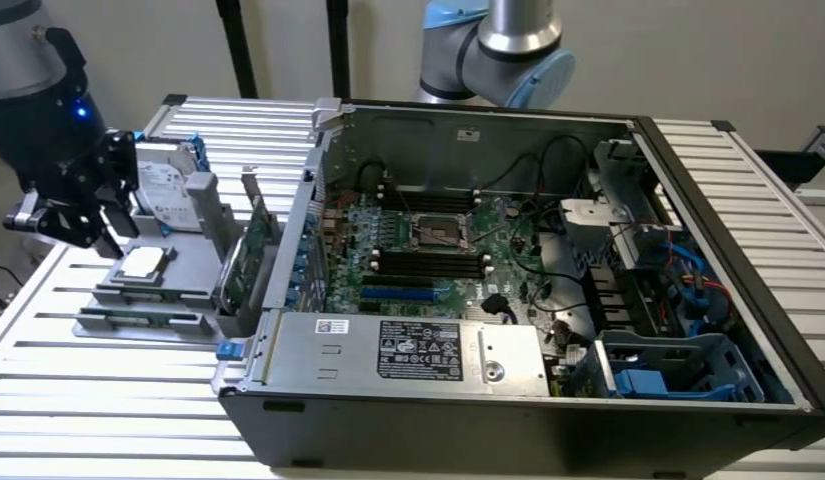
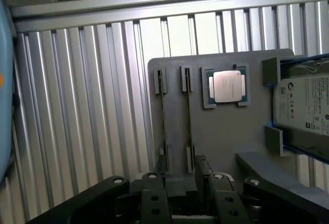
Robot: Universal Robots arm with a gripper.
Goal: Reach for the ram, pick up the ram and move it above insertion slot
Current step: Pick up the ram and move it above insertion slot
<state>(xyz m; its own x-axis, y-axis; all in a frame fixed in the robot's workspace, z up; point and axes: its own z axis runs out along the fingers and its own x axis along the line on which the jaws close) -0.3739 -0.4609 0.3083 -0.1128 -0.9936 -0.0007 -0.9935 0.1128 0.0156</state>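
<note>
Hovering above the grey fixture tray (image 2: 226,136) at the exterior view's left, the tool (image 1: 76,228) is released, its two dark fingers (image 2: 154,198) spread apart and gripping nothing. Item: the ram (image 2: 188,116), a thin stick seen edge-on, seated in a narrow holder of the tray; in the wrist view it lines up with the gap between the fingers, though they do not touch it. Item: a second stick (image 2: 162,116), parallel and just beside the first, in its own holder. Item: a square processor chip (image 2: 226,86) with a silver lid, in a recess beside the sticks. Item: a hard drive (image 2: 303,108) in a blue frame, on the far side of the chip from the sticks. Item: a green expansion card (image 1: 259,250), upright between the tray and the computer case (image 1: 519,430). The case lies open on the ribbed metal surface (image 1: 105,390), motherboard (image 1: 439,215) exposed, its dark memory slots (image 1: 432,262) well apart from the ram and the tool.
</note>
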